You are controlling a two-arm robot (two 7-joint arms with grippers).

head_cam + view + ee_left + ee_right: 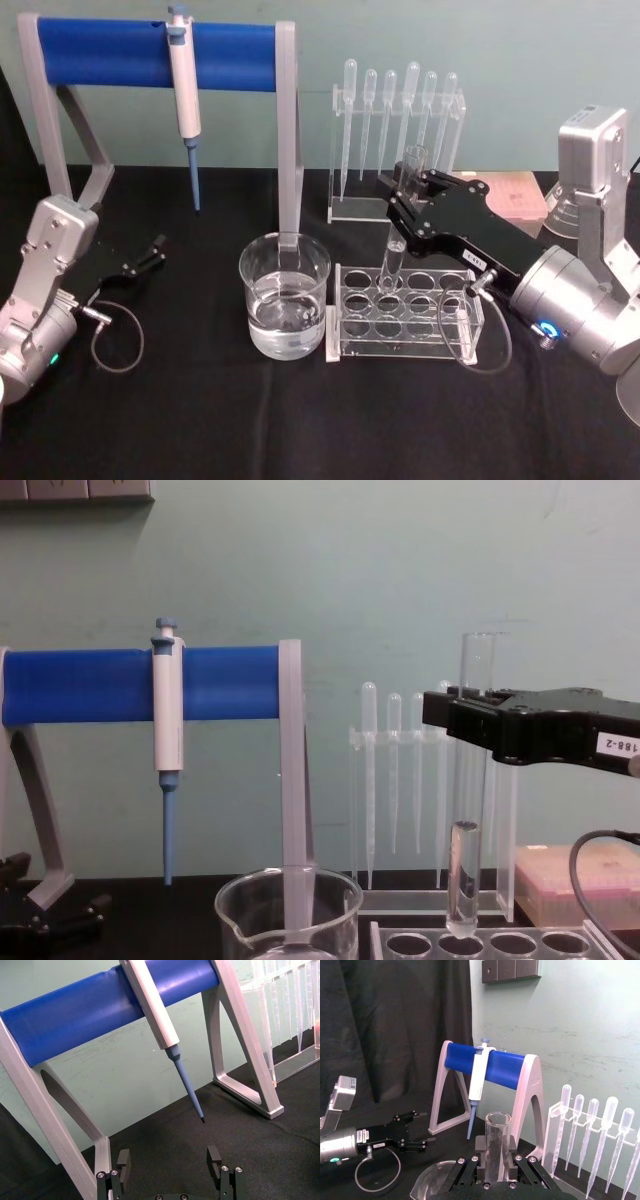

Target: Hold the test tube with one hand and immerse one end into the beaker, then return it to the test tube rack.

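Note:
The test tube (pixel 394 258) is a clear glass tube, held nearly upright with its open rim up. My right gripper (pixel 402 192), black with a white label, is shut on its upper part (pixel 498 1132). In the chest view the tube (pixel 464 880) hangs with its round bottom right at the top of the clear rack (pixel 500 944), under the right gripper (pixel 468 716). The beaker (pixel 285 298), wide, clear and holding some water, stands left of the rack (pixel 440 322) and apart from the tube. My left gripper (pixel 150 256) rests open at the far left.
A blue-barred stand (pixel 158 52) with a white-and-blue pipettor (pixel 184 90) rises behind the beaker. A clear holder with several plastic pipettes (pixel 398 110) stands behind the rack. A pink box (pixel 520 196) sits at the back right. A cable loop (pixel 118 340) lies by the left arm.

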